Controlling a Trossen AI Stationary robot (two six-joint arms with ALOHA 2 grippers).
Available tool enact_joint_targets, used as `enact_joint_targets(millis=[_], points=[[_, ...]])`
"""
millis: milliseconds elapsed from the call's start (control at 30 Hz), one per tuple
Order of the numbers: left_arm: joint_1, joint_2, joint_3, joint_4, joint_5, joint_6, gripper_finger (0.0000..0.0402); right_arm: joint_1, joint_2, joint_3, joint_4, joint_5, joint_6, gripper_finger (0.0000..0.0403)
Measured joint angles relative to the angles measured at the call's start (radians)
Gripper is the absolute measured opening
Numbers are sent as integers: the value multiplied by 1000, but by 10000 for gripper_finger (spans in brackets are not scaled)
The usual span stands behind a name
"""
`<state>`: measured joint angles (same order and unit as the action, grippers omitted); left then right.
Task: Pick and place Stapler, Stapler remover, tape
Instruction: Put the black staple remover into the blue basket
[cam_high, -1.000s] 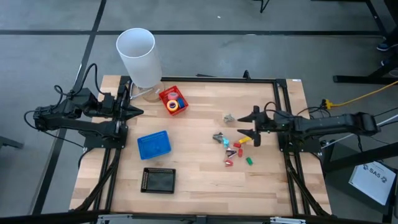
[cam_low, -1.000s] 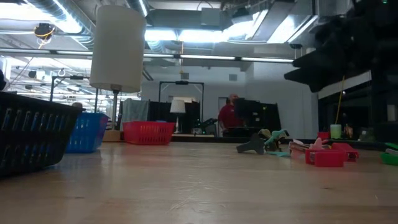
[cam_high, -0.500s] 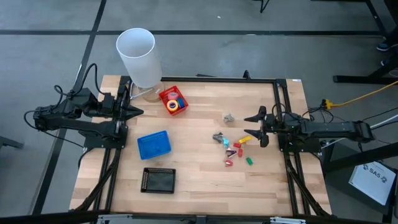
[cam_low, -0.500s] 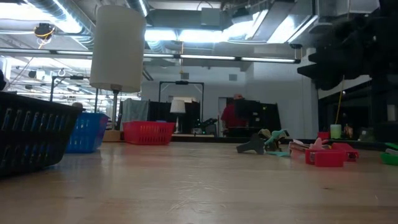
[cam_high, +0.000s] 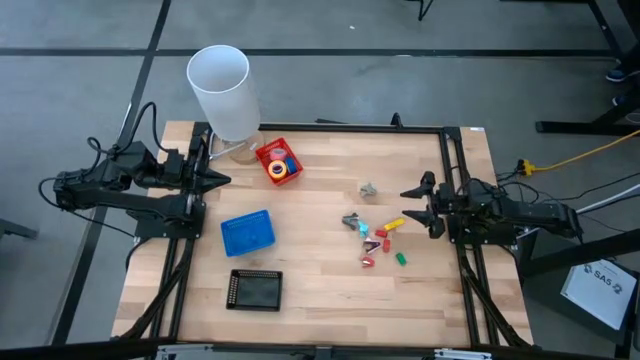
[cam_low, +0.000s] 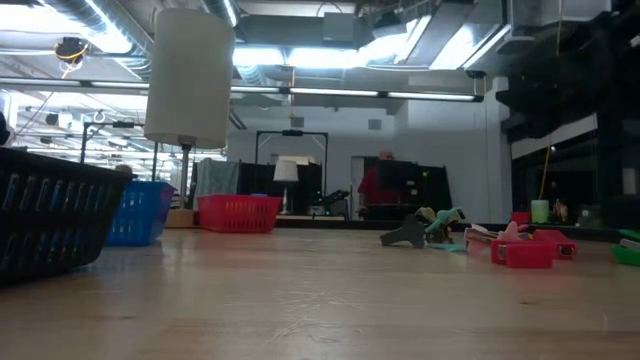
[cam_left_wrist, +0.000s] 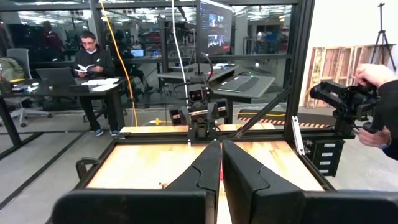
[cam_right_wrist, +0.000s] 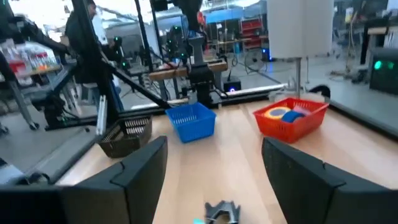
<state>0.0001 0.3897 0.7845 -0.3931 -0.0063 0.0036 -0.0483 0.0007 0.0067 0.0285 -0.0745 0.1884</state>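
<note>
The tape rolls (cam_high: 281, 168), yellow, pink and blue, lie in the red basket (cam_high: 266, 152) at the table's far left; the right wrist view shows the tape rolls (cam_right_wrist: 281, 113) too. One grey staple remover (cam_high: 368, 188) and a teal-grey one (cam_high: 351, 221) rest on the wood beside small red, yellow and green pieces (cam_high: 385, 240). My right gripper (cam_high: 412, 203) hangs open, just right of that cluster. My left gripper (cam_high: 218, 180) waits shut at the left edge; in its wrist view the left gripper (cam_left_wrist: 221, 165) shows no gap.
A blue basket (cam_high: 246, 232) and a black basket (cam_high: 255, 290) stand left of centre. A tall white cylinder (cam_high: 222, 90) rises at the far left corner behind the red basket. Bare wood lies between the baskets and the cluster. People show in the room beyond.
My right arm has drawn back toward the table's right edge, away from the cluster of small pieces, with its fingers still apart. Nothing on the table has moved.
</note>
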Motion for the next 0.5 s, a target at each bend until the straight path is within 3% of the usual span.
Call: enact_joint_targets(millis=[133,233,333,500], points=[[0,0,0,0,0,0,9,0,0,0,5,-7,62,262],[0,0,0,0,0,0,8,0,0,0,6,-18,15,262],[0,0,0,0,0,0,10,-3,2,0,-7,68,-36,262],[0,0,0,0,0,0,13,-8,10,0,-6,56,-140,262]])
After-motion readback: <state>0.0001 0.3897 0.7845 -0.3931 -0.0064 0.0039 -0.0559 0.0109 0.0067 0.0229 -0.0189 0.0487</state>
